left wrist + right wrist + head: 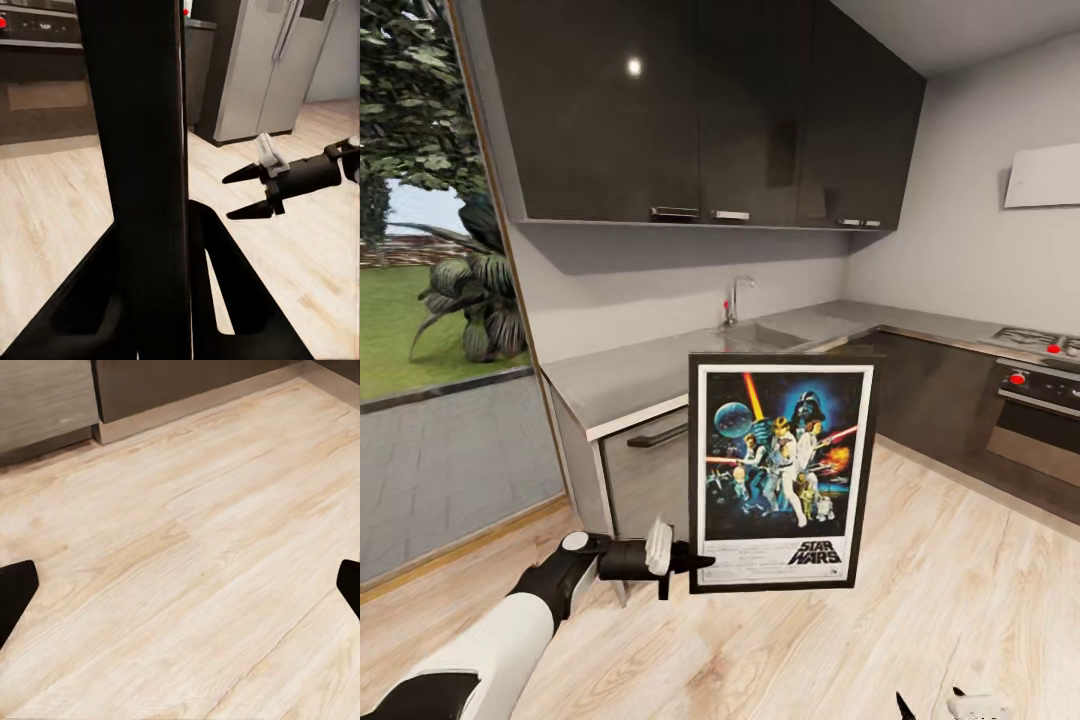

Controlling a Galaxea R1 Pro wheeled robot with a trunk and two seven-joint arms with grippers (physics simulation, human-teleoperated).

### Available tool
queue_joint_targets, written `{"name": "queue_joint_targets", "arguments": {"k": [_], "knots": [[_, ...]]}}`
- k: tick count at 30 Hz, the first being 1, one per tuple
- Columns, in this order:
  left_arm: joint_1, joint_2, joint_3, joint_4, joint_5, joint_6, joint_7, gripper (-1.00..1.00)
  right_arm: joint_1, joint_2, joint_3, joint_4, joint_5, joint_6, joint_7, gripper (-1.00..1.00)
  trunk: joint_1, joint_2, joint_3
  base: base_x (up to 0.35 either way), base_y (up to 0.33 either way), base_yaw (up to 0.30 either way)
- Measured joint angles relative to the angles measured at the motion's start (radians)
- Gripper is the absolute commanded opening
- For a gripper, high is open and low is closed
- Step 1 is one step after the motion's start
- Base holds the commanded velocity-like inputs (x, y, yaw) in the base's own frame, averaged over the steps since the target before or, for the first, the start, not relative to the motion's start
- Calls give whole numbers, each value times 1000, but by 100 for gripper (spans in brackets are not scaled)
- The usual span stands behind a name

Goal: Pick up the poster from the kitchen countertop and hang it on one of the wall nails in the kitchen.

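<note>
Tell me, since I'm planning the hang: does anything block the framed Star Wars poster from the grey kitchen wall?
Yes. The grey countertop and its dark cabinets stand between the poster, clamped in the left gripper, and that wall; no nail is discernible.

A tall, thin black-framed poster (135, 150) stands edge-on down the middle, upright, clamped between the two black fingers (225, 285) of the left gripper (161, 300) — one finger on each side of it. Behind lies a pale wood-plank floor (52, 225). Farther off stand a grey steel two-door refrigerator (262, 67) and a dark oven front (41, 67). The black right gripper (244, 193) hangs over the floor, fingers parted.
</note>
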Motion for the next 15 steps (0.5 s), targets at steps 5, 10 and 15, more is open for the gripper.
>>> {"name": "queue_joint_targets", "arguments": {"k": [5, 10, 15], "knots": [[6, 4, 0, 69, 2, -73, -12, -100, -3, -51, -4, -114, -1, 51, 159, 100, 0, 0, 0, 0, 0, 0], [7, 5, 0, 83, 3, -99, -11, -100, -10, -98, -6, -264, -1, 232, 326, 100, 0, 0, 0, 0, 0, 0], [7, 5, 0, 87, 4, -103, -10, -100, -36, -166, -6, -384, 0, 346, 601, 100, 0, 0, 0, 0, 0, 0]]}}
